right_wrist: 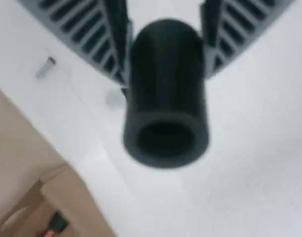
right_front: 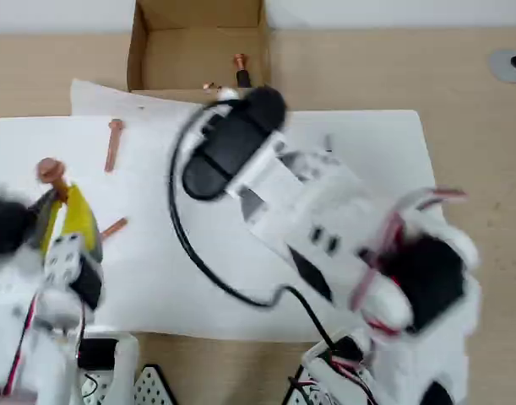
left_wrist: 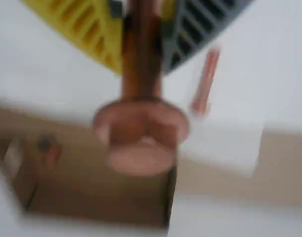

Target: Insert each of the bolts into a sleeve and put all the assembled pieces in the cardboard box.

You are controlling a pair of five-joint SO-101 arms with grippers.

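Observation:
My left gripper [left_wrist: 141,59] is shut on a copper bolt [left_wrist: 141,128], whose flat head points away from the yellow and grey fingers. In the high view this bolt [right_front: 51,173] sits at the far left over the white sheet. My right gripper [right_wrist: 165,54] is shut on a black sleeve [right_wrist: 165,103] with its open bore facing outward. Two loose bolts lie on the sheet, one [right_front: 114,143] farther back and one [right_front: 114,226] beside the left arm. The cardboard box [right_front: 148,51] stands at the back with an assembled piece [right_front: 241,69] inside.
A white sheet [right_front: 156,270] covers the middle of the wooden table. The right arm's black wrist housing [right_front: 232,139] and a black cable [right_front: 198,261] hang over the sheet just in front of the box. A grey disc [right_front: 507,63] sits at the back right.

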